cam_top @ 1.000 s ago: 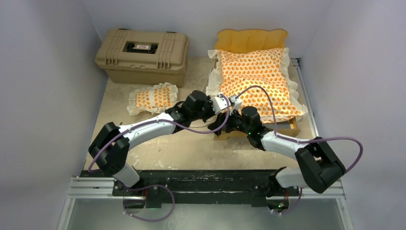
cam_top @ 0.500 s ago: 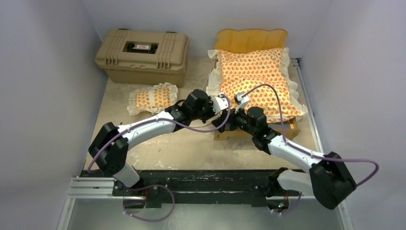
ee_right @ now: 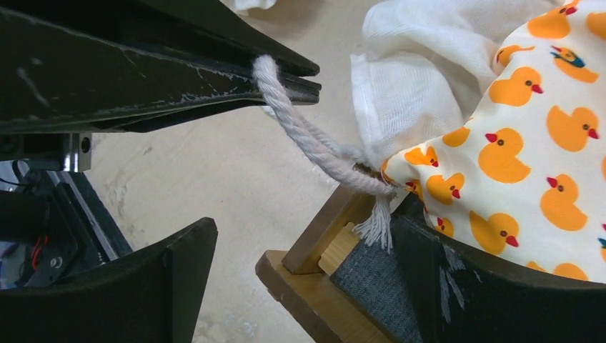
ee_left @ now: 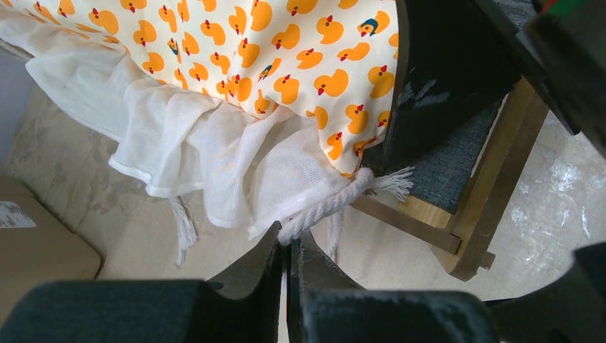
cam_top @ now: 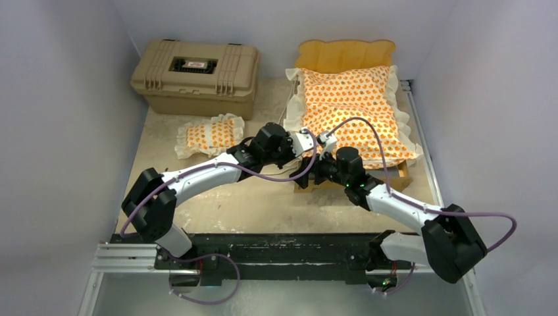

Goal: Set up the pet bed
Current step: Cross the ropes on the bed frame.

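The pet bed frame (cam_top: 345, 54) stands at the back right with the duck-print mattress cushion (cam_top: 352, 108) lying on it, its ruffle hanging over the left side. The matching pillow (cam_top: 210, 135) lies on the table to the left. My left gripper (ee_left: 289, 239) is shut on a white cord (ee_left: 336, 204) at the cushion's near left corner. My right gripper (ee_right: 300, 279) is open, its jaws standing either side of the frame's near left corner (ee_right: 314, 286), with the right finger (ee_right: 464, 286) over the grey base (ee_right: 371, 286).
A tan plastic hard case (cam_top: 194, 76) stands closed at the back left, behind the pillow. Both arms meet at the bed's near left corner (cam_top: 309, 172), close together. White walls enclose the table on three sides.
My right arm has swung its elbow out to the right, and its gripper has shifted slightly at the bed's corner. My left gripper still holds the cord in nearly the same place.
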Robot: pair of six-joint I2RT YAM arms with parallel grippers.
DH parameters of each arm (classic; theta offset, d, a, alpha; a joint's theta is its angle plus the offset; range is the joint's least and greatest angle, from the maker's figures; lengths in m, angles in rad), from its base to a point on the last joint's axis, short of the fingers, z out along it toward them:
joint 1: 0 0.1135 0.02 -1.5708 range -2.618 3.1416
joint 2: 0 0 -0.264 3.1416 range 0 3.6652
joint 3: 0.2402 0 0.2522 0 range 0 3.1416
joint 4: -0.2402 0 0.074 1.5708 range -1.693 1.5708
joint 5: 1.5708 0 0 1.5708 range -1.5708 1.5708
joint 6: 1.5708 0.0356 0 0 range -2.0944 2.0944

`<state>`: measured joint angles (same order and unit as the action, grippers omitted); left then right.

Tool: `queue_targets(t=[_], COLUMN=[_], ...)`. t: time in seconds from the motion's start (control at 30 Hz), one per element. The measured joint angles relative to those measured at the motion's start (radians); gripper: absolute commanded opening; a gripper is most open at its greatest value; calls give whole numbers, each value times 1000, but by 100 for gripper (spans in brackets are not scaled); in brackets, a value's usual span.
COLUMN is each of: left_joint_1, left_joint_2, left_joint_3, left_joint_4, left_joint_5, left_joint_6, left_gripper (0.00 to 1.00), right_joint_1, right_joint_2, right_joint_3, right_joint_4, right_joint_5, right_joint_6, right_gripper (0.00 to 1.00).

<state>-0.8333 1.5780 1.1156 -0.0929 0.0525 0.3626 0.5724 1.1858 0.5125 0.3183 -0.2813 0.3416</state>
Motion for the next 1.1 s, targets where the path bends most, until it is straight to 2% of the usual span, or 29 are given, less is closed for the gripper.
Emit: queue_targets(t=[0.8,1.1], left_joint_1=[8,1], left_joint_2=[6,13], left_joint_3=[8,27], left_joint_4=[6,6], left_joint_5=[-7,5], left_joint_6=[-1,-3], left_gripper=[0,0], right_joint_1=[27,37], right_joint_2=[124,177], right_joint_3=[37,35], right_joint_4=[86,139], right_joint_5=[1,71], right_joint_6=[119,156], right_gripper=[99,99])
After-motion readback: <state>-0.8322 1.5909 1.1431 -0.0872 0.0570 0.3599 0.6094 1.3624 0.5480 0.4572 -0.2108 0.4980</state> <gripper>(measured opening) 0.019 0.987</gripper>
